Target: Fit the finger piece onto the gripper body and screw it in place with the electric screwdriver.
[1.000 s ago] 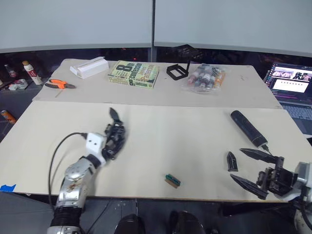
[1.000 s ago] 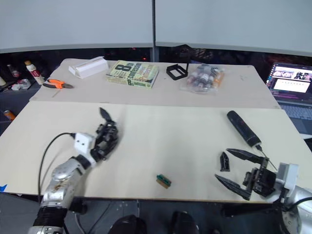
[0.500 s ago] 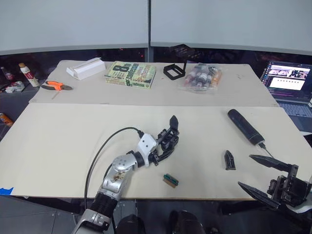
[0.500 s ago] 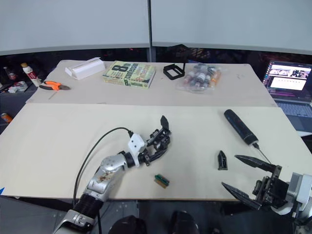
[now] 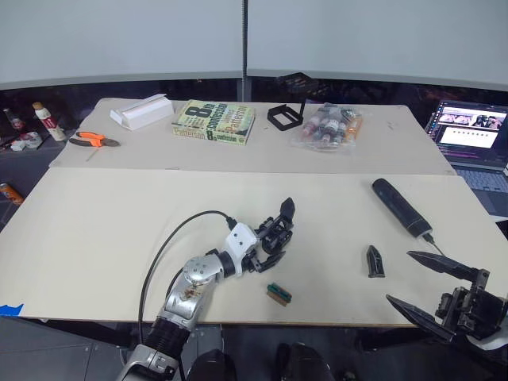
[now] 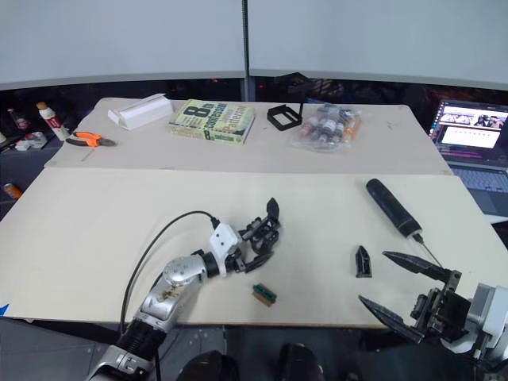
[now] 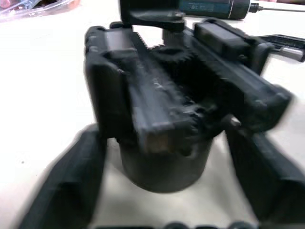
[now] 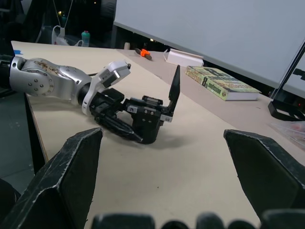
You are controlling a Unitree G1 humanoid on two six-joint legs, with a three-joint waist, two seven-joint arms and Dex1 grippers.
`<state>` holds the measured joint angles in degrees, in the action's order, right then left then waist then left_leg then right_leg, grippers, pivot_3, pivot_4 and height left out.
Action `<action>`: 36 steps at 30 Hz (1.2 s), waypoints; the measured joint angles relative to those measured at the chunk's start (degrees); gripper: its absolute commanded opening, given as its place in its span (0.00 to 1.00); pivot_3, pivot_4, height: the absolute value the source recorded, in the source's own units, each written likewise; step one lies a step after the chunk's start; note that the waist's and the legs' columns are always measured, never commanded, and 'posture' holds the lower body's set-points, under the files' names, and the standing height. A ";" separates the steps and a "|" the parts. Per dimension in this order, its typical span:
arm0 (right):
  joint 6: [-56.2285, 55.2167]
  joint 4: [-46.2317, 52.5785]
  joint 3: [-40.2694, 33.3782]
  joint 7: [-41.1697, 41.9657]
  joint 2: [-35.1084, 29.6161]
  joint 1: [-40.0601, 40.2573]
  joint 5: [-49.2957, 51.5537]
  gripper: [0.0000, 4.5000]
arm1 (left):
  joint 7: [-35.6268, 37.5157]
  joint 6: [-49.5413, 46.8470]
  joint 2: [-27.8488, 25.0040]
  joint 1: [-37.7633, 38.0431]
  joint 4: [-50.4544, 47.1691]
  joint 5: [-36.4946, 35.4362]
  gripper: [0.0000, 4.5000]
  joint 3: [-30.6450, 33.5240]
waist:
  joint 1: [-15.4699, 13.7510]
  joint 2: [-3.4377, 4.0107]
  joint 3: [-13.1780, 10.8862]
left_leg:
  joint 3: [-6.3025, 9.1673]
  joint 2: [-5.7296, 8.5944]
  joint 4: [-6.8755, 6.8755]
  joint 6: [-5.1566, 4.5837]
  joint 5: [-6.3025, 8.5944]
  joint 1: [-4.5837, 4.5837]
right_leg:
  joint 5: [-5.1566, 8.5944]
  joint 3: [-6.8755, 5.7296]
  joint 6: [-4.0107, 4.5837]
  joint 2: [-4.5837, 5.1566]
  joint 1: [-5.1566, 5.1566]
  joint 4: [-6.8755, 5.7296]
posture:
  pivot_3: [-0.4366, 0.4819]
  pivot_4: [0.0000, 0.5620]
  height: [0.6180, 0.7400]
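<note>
Blur in the left wrist view hides detail, yet the left pincer (image 5: 266,248) is opening around the gripper body (image 5: 278,230) mid-worktop (image 5: 119,230). Right pincer (image 5: 425,286) gapes empty, finger piece (image 5: 375,261) at its 11 o'clock.

The one thing I can properly read from here is the cover of the book (image 5: 213,121) lying on the far counter (image 5: 413,151): a large "8" or "8th" near its upper corner, and below it a word that looks like "Confession", though I am not certain of every letter. A further line along the cover's near edge seems to say "Patterson". From my right wrist the same book (image 8: 222,83) shows that big "8" with the word beside it again. The laptop screen (image 5: 469,132) off to my right carries lines of text, too small to make out.
</note>
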<state>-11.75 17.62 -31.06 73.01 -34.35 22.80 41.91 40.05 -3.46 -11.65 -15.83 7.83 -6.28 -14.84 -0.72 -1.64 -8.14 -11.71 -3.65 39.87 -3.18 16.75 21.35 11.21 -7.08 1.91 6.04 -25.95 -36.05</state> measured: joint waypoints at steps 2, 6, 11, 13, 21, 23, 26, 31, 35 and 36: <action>0.79 0.04 -0.06 -0.39 -0.41 0.03 0.14 1.00 | 1.13 -0.83 -1.25 0.78 -1.60 -0.74 0.99 0.05 | -0.01 0.00 0.00 | 0.02 -0.01 0.00 0.00 0.00 0.00 | 0.00 -0.01 0.00 0.00 0.00 0.00 | 0.48 0.27 1.00; 1.93 1.10 -0.59 -0.65 -0.87 0.88 1.21 1.00 | 3.86 -2.77 -4.39 1.13 -3.61 -2.34 0.99 1.16 | -0.05 0.03 0.02 | 0.04 -0.01 0.00 0.00 0.00 0.00 | 0.01 -0.02 0.00 0.00 0.01 0.00 | 0.48 0.27 1.00; 2.43 1.76 -1.29 -0.79 -0.90 1.52 1.68 1.00 | 8.74 -2.18 -7.13 -1.63 -1.36 -4.51 0.99 3.14 | -0.23 0.03 0.02 | 0.04 0.03 0.03 0.00 0.00 0.01 | 0.01 -0.05 -0.01 0.03 0.04 0.00 | 0.48 0.27 1.00; 2.71 2.34 -1.31 -0.99 -0.92 1.68 1.68 1.00 | 12.11 -0.50 -7.21 -4.21 1.78 -5.09 0.99 3.11 | -0.41 0.04 0.02 | 0.04 0.04 0.04 0.01 -0.01 0.01 | 0.01 -0.06 -0.01 0.03 0.05 0.00 | 0.48 0.27 1.00; 3.30 3.41 -1.74 -1.90 -0.86 3.45 1.72 1.00 | 24.71 5.29 -5.65 -16.09 19.62 -4.56 0.99 1.10 | -0.45 0.03 0.02 | 0.05 0.12 0.07 0.03 -0.02 0.03 | 0.02 -0.11 -0.03 0.03 0.07 0.03 | 0.48 0.27 1.00; 3.33 3.93 -2.03 -2.08 -0.85 3.93 1.82 1.00 | 26.48 7.66 -4.67 -18.80 24.69 -3.88 0.99 0.92 | -0.38 0.02 0.02 | 0.08 0.13 0.09 0.00 -0.01 0.06 | 0.02 -0.11 -0.04 0.04 0.07 0.04 | 0.48 0.27 1.00; 3.41 4.99 -3.04 -2.30 -0.87 5.07 2.06 1.00 | 29.90 11.92 -2.94 -23.37 32.55 -2.85 0.99 0.93 | -0.30 0.01 0.01 | 0.15 0.15 0.13 -0.12 0.06 0.15 | 0.02 -0.14 -0.04 0.04 0.07 0.07 | 0.48 0.27 1.00; 3.75 5.68 -4.16 -2.69 -0.94 5.77 2.14 1.00 | 33.16 18.95 -1.14 -28.06 42.62 -0.23 0.94 0.30 | -0.01 0.00 0.00 | 0.22 0.17 0.21 -0.30 0.17 0.22 | 0.02 -0.18 -0.05 0.05 0.07 0.07 | 0.48 0.27 1.00; 4.09 6.47 -4.55 -3.13 -0.96 6.03 2.15 1.00 | 33.90 22.19 -0.25 -29.78 46.83 0.65 0.61 0.56 | 0.08 0.00 0.00 | 0.30 0.17 0.22 -0.38 0.21 0.27 | 0.03 -0.21 -0.07 0.05 0.06 0.07 | 0.48 0.27 1.00; 4.15 6.82 -4.61 -3.24 -0.96 6.21 2.15 1.00 | 34.20 23.03 -0.18 -30.07 47.52 0.91 0.52 0.65 | 0.05 0.00 0.00 | 0.33 0.17 0.23 -0.39 0.22 0.28 | 0.03 -0.23 -0.07 0.05 0.06 0.07 | 0.48 0.27 1.00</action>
<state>-7.60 24.44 -35.67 69.77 -35.31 29.01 44.05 74.25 19.57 -11.84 -45.90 55.35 -5.36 -14.19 -0.67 -1.64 -8.14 -11.38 -3.49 40.10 -3.56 16.97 21.63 11.24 -7.31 1.84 6.09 -25.89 -35.98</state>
